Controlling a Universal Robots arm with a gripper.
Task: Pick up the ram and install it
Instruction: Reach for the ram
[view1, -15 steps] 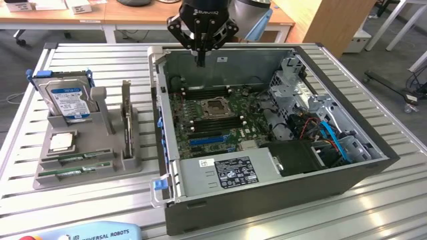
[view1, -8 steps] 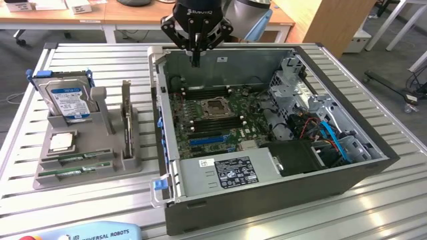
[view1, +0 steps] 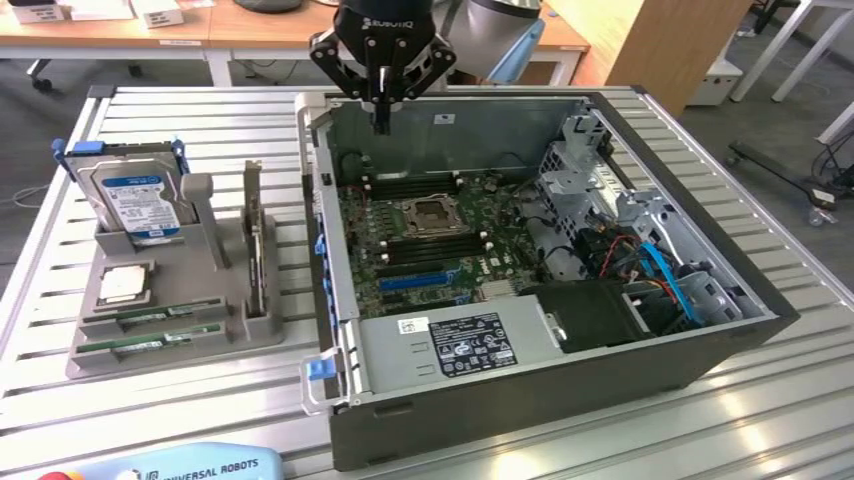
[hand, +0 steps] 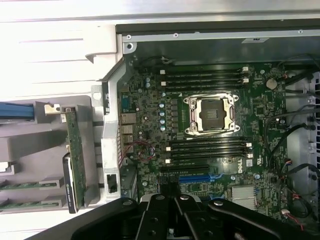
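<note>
Two green ram sticks (view1: 150, 318) lie flat in the slots of a grey holder (view1: 80, 362) at the exterior view's left, and their ends (hand: 15, 184) are seen from the wrist. My gripper (view1: 382, 122) hangs above the back wall of the open computer case (view1: 534, 400), far from the sticks. Its black fingers (hand: 172, 227) are shut with nothing between them. On the motherboard, long black memory slots (hand: 205, 75) run on both sides of the processor socket (hand: 210, 114).
The holder also carries a silver-blue hard drive (view1: 134, 195), a small square processor chip (view1: 123, 283) and an upright green card (view1: 254, 245). Inside the case sit a power supply (view1: 454, 345), a metal drive cage (view1: 587, 180) and cables (view1: 661, 270).
</note>
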